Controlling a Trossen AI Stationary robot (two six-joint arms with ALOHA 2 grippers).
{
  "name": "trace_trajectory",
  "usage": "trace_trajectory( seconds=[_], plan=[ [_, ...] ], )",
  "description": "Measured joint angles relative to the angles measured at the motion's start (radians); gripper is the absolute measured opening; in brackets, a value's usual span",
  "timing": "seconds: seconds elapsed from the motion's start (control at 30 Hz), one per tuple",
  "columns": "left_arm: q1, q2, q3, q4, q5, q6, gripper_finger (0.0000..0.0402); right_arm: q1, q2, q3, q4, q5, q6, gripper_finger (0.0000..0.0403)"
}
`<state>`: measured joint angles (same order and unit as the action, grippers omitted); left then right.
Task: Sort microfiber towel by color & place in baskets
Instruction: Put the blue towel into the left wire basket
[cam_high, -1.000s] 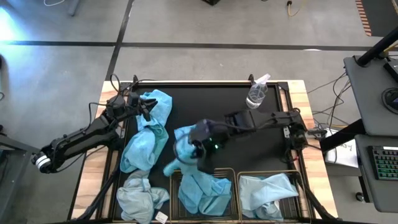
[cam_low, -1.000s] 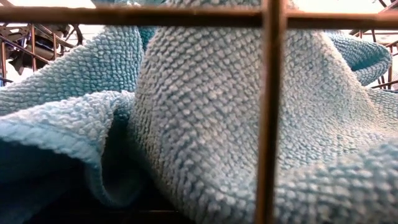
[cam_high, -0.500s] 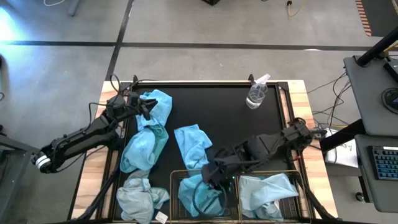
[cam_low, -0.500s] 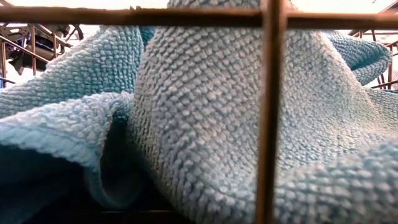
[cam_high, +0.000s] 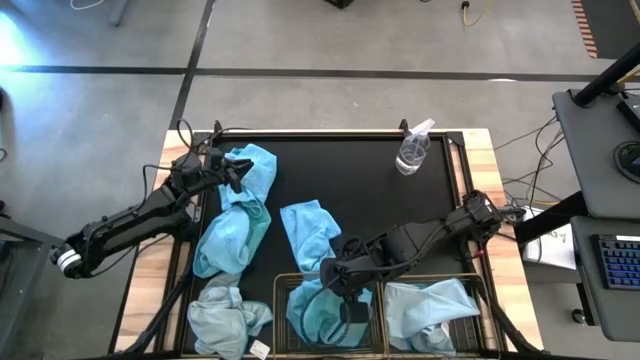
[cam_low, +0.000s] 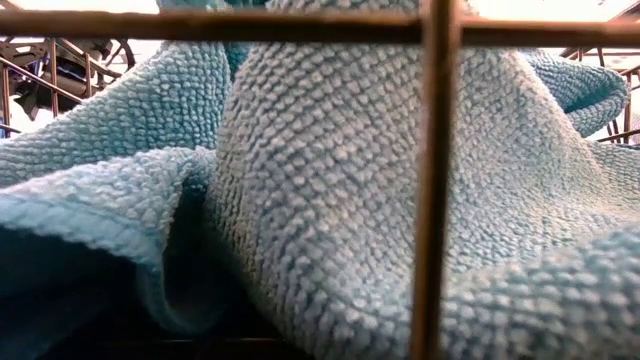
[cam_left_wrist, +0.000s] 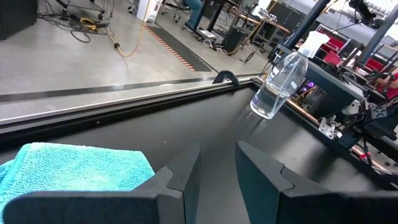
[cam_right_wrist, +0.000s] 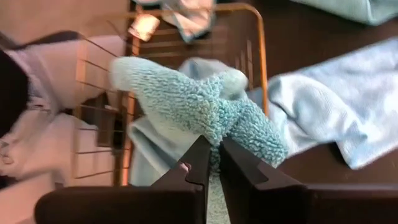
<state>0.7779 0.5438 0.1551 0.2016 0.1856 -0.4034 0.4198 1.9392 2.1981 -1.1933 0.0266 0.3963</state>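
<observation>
My right gripper (cam_high: 346, 293) hangs over the left wire basket (cam_high: 283, 283) at the near edge, shut on a turquoise towel (cam_right_wrist: 199, 102) bunched above that basket's inside. Other turquoise towels lie on the black mat (cam_high: 310, 232) (cam_high: 232, 225). A pale grey-blue towel (cam_high: 226, 316) lies at the near left, and another fills the right basket (cam_high: 430, 308). My left gripper (cam_left_wrist: 217, 167) waits open at the far left beside a turquoise towel (cam_left_wrist: 74, 167). The low view shows only towel (cam_low: 320, 200) behind basket wire (cam_low: 432, 180). My right gripper pinches a bunched fold of the turquoise towel (cam_right_wrist: 215, 132) between its two fingertips. The fingers slant down from the table's right. The cloth is gathered into a lump past the fingertips, and its lower part (cam_right_wrist: 155, 149) lies inside the left basket.
A clear spray bottle (cam_high: 412, 150) stands at the far right of the mat. The two baskets sit side by side along the near edge. Bare black mat lies between the bottle and the towels. Cables and a desk stand off the table's right side.
My right gripper has carried the turquoise towel from the middle of the mat toward the near edge and down over the left basket. The towel now bunches in that basket. The turquoise towel it passed over lies uncovered on the mat.
</observation>
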Motion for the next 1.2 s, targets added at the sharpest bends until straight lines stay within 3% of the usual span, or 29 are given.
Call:
trace_trajectory(
  seconds=[0.33,0.53,0.6,0.7,0.77,1.03,1.2],
  plan=[
    [0.000,0.000,0.000,0.000,0.000,0.006,0.0084,-0.018,0.000,-0.084,0.026,0.001,-0.001,0.0116],
    [0.000,0.000,0.000,-0.001,0.001,0.006,0.0084,-0.037,0.000,-0.084,0.026,0.007,-0.013,0.0146],
    [0.000,0.000,0.000,-0.001,0.000,0.006,0.0084,-0.048,0.000,-0.084,0.033,0.078,-0.012,0.0148],
    [0.000,0.000,0.000,-0.001,0.001,0.006,0.0084,-0.079,0.000,-0.092,0.014,0.296,0.017,0.0144],
    [0.000,0.000,0.000,-0.001,0.001,0.006,0.0084,-0.113,0.000,-0.099,-0.018,0.336,0.037,0.0140],
    [0.001,0.000,0.000,-0.003,0.010,0.033,0.0084,-0.277,0.000,-0.164,-0.027,0.212,0.065,0.0137],
    [0.001,0.000,0.000,-0.003,0.010,0.058,0.0084,-0.370,0.000,-0.213,-0.002,0.052,0.065,0.0139]
  ],
)
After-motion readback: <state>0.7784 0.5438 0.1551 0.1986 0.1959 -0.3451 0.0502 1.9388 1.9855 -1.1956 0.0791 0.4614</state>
